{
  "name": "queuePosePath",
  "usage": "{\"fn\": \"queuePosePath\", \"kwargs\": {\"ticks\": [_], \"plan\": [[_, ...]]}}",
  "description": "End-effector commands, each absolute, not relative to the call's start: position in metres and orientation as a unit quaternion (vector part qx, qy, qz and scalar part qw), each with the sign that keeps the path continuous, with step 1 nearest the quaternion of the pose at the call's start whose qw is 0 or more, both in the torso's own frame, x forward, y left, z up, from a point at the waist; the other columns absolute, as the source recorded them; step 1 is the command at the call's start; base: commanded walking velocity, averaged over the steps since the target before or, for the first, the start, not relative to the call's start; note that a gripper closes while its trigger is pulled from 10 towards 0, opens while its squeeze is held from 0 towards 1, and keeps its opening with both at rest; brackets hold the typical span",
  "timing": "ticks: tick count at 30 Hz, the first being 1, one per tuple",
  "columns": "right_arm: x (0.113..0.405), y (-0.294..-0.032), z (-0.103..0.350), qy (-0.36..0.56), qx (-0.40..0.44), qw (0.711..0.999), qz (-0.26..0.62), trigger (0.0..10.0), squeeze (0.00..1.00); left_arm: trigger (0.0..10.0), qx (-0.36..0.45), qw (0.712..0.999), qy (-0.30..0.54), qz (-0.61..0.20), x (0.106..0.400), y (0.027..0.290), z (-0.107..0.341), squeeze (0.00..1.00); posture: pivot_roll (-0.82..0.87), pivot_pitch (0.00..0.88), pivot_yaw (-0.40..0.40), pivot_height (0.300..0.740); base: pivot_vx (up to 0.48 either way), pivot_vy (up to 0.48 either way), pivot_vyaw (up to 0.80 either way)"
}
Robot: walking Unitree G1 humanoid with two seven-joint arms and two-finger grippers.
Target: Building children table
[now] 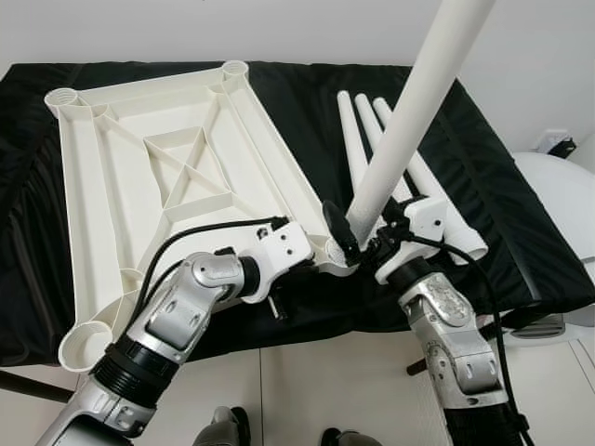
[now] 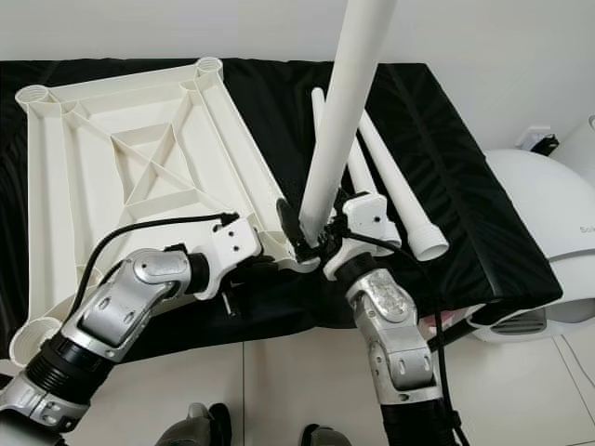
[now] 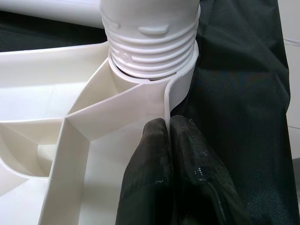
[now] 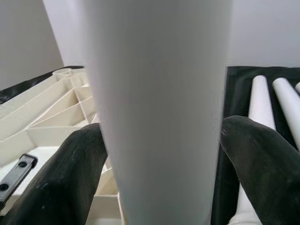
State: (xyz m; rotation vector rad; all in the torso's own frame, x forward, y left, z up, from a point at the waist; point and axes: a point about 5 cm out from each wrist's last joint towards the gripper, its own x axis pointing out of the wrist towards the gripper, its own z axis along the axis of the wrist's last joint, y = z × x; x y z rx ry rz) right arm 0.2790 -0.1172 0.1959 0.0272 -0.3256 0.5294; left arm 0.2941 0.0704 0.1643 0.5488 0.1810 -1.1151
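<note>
Tabletop [image 1: 167, 177]: laid underside up on black cloth [image 1: 483, 186].
Left gripper [image 3: 166, 129]: clamped on tabletop's rim.
Right gripper [image 4: 159, 154]: closed around leg [image 1: 409, 121], held upright in corner socket [image 3: 180, 77].
Spare legs [image 1: 358, 139]: laid beside.

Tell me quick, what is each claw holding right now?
Left claw: shut on the tabletop rim beside the corner socket.
Right claw: shut on the upright table leg standing in that socket.

Both silver arms reach forward, converging toward twelve o'clock. Left hand [image 3: 168, 140] has fingers pinched together; right hand [image 4: 159, 154] has fingers spread, clamping.
</note>
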Motion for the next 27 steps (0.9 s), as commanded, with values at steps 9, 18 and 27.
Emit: {"fn": "queuePosePath", "kwargs": {"ticks": [9,18,27], "plan": [[0.283,-0.131,0.189,-0.139,-0.001,0.944,0.300,10.0,0.00,10.0,0.254,0.806,0.129,-0.519,0.290,0.071,0.144,0.00,-0.03,0.162,-0.026,0.740,0.000,0.000,0.00],[0.286,-0.139,0.189,-0.123,-0.023,0.927,0.354,10.0,0.00,10.0,0.256,0.805,0.130,-0.520,0.291,0.072,0.143,0.00,-0.03,0.164,-0.028,0.740,0.000,0.000,0.00],[0.292,-0.146,0.191,-0.107,-0.043,0.905,0.409,10.0,0.00,10.0,0.255,0.806,0.133,-0.518,0.290,0.073,0.142,0.00,-0.03,0.177,-0.030,0.740,0.000,0.000,0.00]]}}
